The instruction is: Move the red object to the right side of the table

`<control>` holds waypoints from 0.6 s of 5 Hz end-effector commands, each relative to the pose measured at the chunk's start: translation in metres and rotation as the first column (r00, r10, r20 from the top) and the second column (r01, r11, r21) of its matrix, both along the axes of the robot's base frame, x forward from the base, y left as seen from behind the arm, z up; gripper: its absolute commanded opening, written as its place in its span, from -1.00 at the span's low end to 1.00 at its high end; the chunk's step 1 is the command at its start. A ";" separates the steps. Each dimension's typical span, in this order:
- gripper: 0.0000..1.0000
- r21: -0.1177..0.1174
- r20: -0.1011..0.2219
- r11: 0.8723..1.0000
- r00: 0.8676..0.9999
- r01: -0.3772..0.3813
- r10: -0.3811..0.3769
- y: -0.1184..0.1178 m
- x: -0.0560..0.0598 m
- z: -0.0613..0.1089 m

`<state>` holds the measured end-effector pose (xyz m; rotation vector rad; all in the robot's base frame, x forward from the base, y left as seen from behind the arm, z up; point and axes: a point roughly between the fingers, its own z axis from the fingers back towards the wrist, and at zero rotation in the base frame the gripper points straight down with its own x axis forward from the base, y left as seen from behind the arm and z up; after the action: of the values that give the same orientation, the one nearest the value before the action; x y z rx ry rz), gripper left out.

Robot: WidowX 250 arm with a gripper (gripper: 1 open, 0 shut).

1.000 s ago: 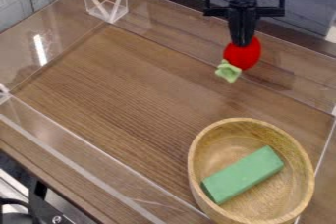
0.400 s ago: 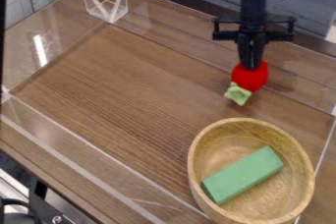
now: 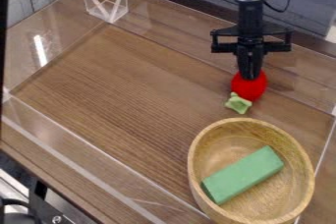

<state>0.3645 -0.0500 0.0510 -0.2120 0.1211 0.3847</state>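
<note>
The red object (image 3: 250, 85) is a small rounded red toy with a light green leafy end (image 3: 239, 103) pointing down toward the brown wood-grain table (image 3: 132, 90). My black gripper (image 3: 250, 71) comes down from above at the right side of the table and is shut on the top of the red object. The toy hangs tilted, its green end close to or just touching the tabletop; I cannot tell which.
A round light wooden bowl (image 3: 210, 159) holding a green rectangular block (image 3: 243, 176) stands at the front right, just below the gripper. Low clear acrylic walls (image 3: 39, 46) edge the table, with a folded clear piece (image 3: 105, 5) at the back left.
The gripper has moved down and slightly right in the picture with the red object held, bringing the toy lower toward the tabletop and nearer the bowl.
</note>
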 end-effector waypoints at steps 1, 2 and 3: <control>-1.00 -0.007 0.055 0.999 0.998 -0.042 0.042 -0.005 0.006 0.013; -1.00 -0.008 0.063 0.996 0.994 -0.086 0.086 -0.008 0.006 0.009; -1.00 -0.009 0.070 0.999 0.997 -0.039 0.040 -0.014 0.006 0.008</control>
<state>0.3668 -0.0596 0.0444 -0.2246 0.0910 0.4365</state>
